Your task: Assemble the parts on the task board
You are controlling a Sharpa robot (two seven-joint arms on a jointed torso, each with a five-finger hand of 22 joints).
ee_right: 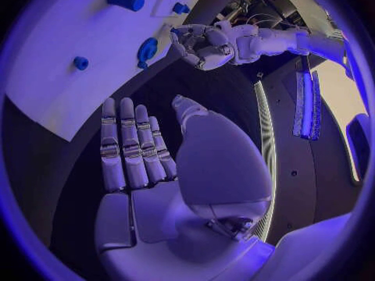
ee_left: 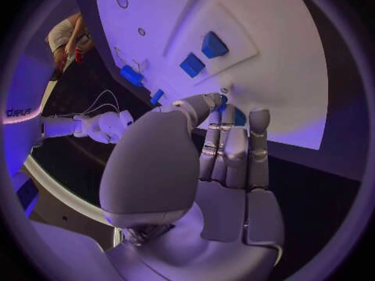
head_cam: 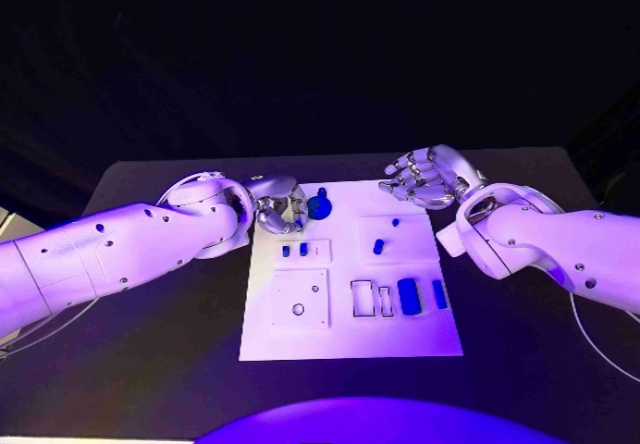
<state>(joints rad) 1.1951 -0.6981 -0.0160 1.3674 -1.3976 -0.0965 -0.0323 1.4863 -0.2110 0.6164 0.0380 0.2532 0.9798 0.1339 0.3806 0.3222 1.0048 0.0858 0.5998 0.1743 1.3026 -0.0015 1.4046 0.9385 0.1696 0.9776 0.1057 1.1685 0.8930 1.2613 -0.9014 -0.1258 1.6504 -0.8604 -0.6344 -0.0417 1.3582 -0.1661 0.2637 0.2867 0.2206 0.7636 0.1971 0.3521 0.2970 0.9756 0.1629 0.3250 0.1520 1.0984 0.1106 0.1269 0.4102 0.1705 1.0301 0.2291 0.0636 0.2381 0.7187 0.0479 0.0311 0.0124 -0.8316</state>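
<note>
My left hand (head_cam: pixel 276 211), silver and many-fingered, is reaching in from the left of the head view to the white rectangular task board (head_cam: pixel 350 328) at centre, fingertips at a small blue plastic part (head_cam: pixel 319 205) at its top-left corner. Other blue parts (head_cam: pixel 408 294) are lying mid-board. Upper right, my right hand (head_cam: pixel 424 178) is hovering with fingers spread, holding nothing.

White task board (head_cam: pixel 350 338) flat mid-table; blue parts (head_cam: pixel 408 294) on it
</note>
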